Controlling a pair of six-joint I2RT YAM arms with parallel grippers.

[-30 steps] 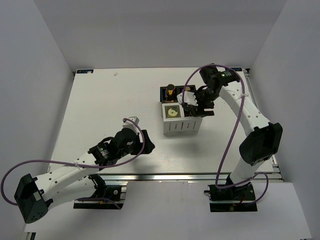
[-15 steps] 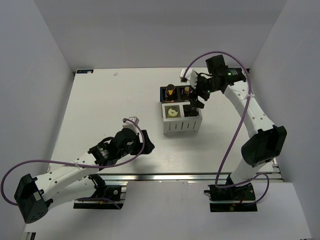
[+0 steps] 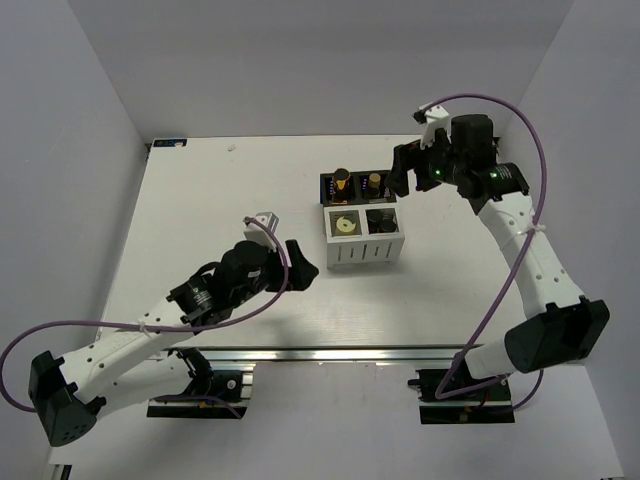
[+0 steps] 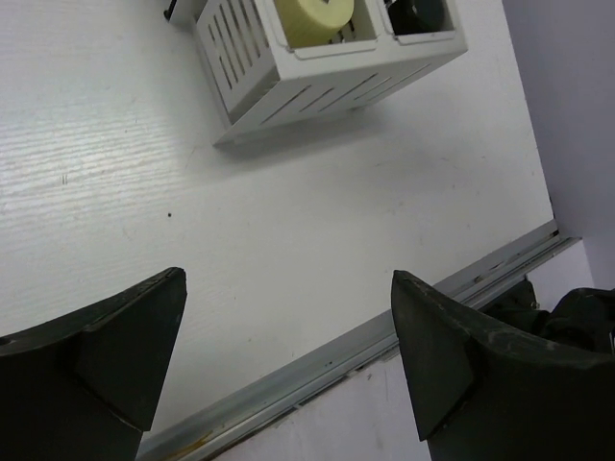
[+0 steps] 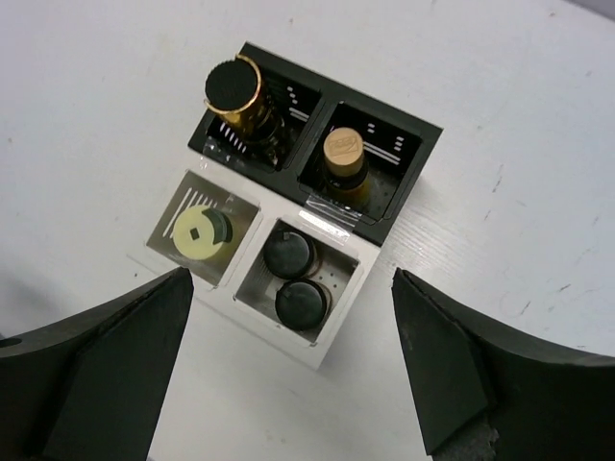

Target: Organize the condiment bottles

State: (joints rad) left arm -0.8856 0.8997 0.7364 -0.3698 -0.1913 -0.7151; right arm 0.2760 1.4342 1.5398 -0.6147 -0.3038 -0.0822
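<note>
The condiment bottles all stand in the white-and-black box [image 5: 384, 229]. One tall dark bottle [image 5: 235, 91] has a black cap, the other [image 5: 343, 154] a gold cap, each in a black compartment. The cream bottle [image 5: 197, 233] fills one white compartment and two dark-capped jars [image 5: 290, 254] [image 5: 304, 303] share the other. My right gripper [image 3: 408, 172] hovers open, above and behind-right of the box, holding nothing. My left gripper [image 3: 300, 262] is open and empty over bare table, left of the box [image 3: 360, 255]. In the left wrist view the box's slatted wall [image 4: 317, 86] and the cream bottle [image 4: 312, 19] show at the top.
A metal rail [image 3: 350, 352] runs along the table's near edge, also seen as the rail [image 4: 317, 370] under the left fingers. Grey walls enclose the white table [image 3: 200, 220] on the left, back and right.
My right gripper has lifted off the box's front right compartment and drawn back, jaws wider. My left gripper has shifted slightly right toward the box and opened wider.
</note>
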